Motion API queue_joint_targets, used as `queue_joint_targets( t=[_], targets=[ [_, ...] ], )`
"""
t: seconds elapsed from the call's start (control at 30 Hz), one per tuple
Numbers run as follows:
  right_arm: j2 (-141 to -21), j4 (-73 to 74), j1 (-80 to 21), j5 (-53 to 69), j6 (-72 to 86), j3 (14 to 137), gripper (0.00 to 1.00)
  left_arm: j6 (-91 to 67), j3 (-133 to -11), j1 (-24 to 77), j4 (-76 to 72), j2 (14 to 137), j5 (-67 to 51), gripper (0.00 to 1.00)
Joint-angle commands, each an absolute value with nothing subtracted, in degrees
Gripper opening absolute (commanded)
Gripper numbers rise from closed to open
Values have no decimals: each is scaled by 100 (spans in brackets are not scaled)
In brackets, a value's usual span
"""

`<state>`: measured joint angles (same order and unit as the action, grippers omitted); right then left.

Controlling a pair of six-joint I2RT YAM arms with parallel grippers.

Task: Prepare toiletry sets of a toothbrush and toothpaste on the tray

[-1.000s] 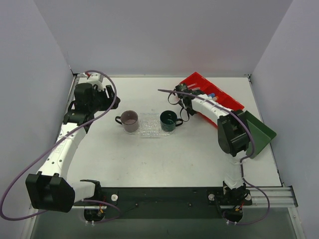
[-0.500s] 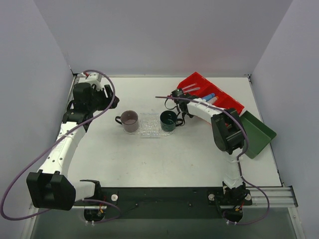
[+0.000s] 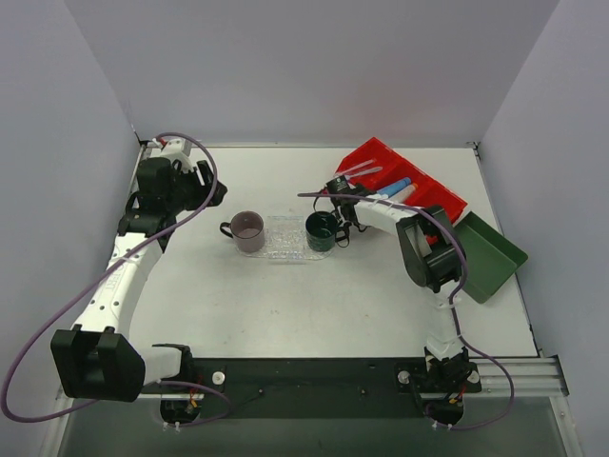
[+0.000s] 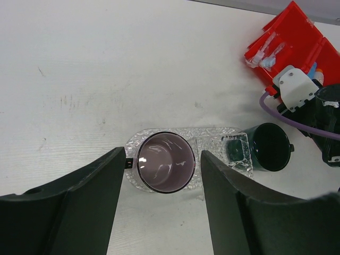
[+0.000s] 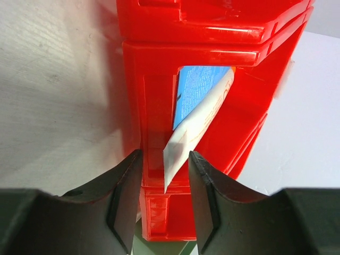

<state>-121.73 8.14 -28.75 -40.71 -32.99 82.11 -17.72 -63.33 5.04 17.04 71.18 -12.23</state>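
- Left wrist view: the left claw (image 4: pixel 162 155), jaws wide apart and holding nothing, hangs at the table's (image 4: pixel 106 64) far left.
- Between its fingers shows the mauve cup (image 4: pixel 164 169), standing on the left end of the tray (image 4: pixel 212 139).
- The dark green mug (image 4: pixel 271 154) is at the tray's right end; whether on it or beside it, I cannot tell.
- The right claw (image 5: pixel 165 153), jaws apart, faces the red bin (image 5: pixel 202 26), where a white tube (image 5: pixel 199 125) slants over a blue tube (image 5: pixel 194 87).
- Wrapped toothbrushes (image 4: pixel 265 53) lie in the bin too.
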Motion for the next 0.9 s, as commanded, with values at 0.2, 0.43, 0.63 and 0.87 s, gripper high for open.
queue_joint_targets(
  t=[0.2, 0.43, 0.63, 0.87],
  targets=[
    [-11901, 404, -2936, -4728, -3727, 8007, 33, -1837, -6319, 431, 1380, 7145, -1371, 68],
    [-11988, 282, -2918, -4772, -3832, 7963, 33, -1846, -6319, 413, 1371, 7154, -1397, 68],
    [-12050, 158, -2900, -4825, -3911, 7919, 28, -1872, -6311, 404, 1362, 7163, -1415, 68],
    [-12085, 105, -2874, -4816, -3955, 7884, 20, -1863, -6311, 404, 1362, 7163, -1424, 68]
  ],
)
